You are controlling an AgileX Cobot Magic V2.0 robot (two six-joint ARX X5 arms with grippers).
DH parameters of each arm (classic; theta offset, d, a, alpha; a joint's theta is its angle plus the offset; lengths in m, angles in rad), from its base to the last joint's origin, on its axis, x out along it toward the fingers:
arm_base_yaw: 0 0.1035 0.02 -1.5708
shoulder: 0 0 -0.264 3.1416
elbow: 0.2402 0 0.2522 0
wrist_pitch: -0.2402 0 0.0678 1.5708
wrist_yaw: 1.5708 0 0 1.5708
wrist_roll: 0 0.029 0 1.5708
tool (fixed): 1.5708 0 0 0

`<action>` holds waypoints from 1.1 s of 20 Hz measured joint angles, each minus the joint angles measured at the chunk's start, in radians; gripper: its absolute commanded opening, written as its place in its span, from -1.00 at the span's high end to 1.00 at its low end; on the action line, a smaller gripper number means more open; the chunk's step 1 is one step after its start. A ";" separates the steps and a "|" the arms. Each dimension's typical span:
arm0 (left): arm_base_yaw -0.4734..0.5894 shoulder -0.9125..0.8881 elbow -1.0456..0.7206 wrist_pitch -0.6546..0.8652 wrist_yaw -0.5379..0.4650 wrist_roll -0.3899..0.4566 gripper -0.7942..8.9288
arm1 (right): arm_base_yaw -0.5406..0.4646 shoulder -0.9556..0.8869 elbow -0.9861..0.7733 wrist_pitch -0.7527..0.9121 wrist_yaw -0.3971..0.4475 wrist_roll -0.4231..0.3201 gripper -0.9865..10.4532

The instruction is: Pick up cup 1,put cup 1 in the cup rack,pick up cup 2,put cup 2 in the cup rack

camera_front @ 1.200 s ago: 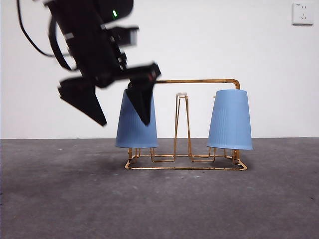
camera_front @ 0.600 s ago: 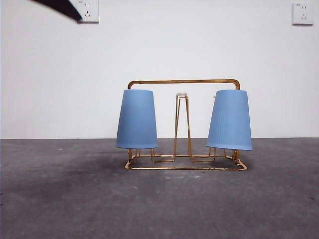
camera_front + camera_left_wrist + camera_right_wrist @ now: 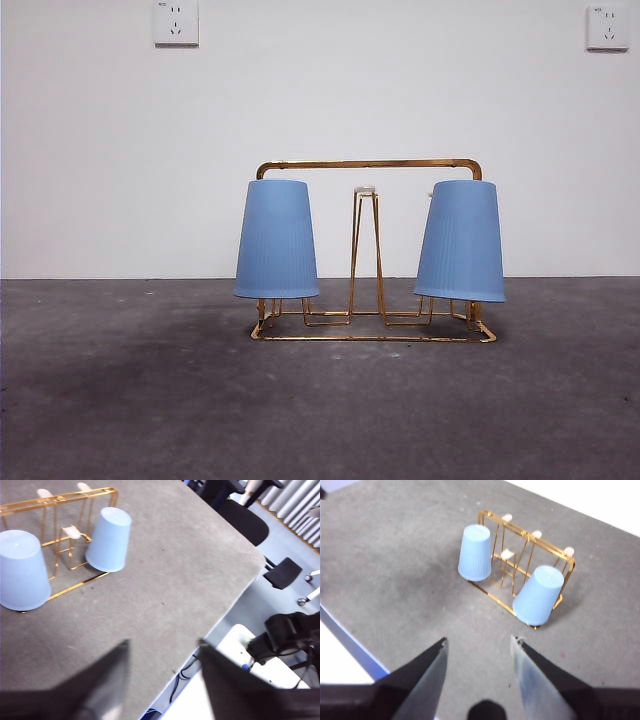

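Cup rack [image 3: 368, 165]: shiny gold wire frame with a rectangular arch handle and thin upright pegs, standing on the table [image 3: 120, 400]
Cup 1 [image 3: 276, 240]: pale blue ribbed cup, tapered, upside down over a peg at one end of the rack
Cup 2 [image 3: 461, 242]: matching blue cup, upside down at the other end, leaning slightly
Front view: level look at rack and cups against a white wall; no arm visible here
Left gripper [image 3: 160, 680]: seen only in its wrist view, two black jaws about half open with nothing between, near the table edge, well apart from the rack [image 3: 65, 535]
Right gripper [image 3: 477, 672]: seen only in its wrist view, jaws spread and empty, above bare table, well apart from the rack [image 3: 530, 545]
Wrist views: white caps on the peg tips; flat closed cup bases facing up
Table: dull grey, rough, mottled surface
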 measured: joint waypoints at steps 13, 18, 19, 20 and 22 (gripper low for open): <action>-0.002 -0.007 0.000 0.000 0.004 -0.008 0.85 | 0.000 0.000 0.000 -0.111 -0.026 0.004 0.83; -0.002 -0.007 0.000 -0.001 0.004 -0.008 0.84 | 0.000 0.000 0.000 -0.149 -0.026 0.013 0.83; -0.002 -0.007 0.000 -0.001 0.004 -0.008 0.84 | 0.000 0.000 0.000 -0.149 -0.026 0.013 0.83; -0.002 -0.007 0.000 -0.001 0.004 -0.008 0.85 | 0.000 0.000 0.000 -0.149 -0.026 0.013 0.83; -0.002 -0.007 0.000 -0.001 0.004 -0.008 0.85 | 0.000 0.000 0.000 -0.149 -0.026 0.013 0.83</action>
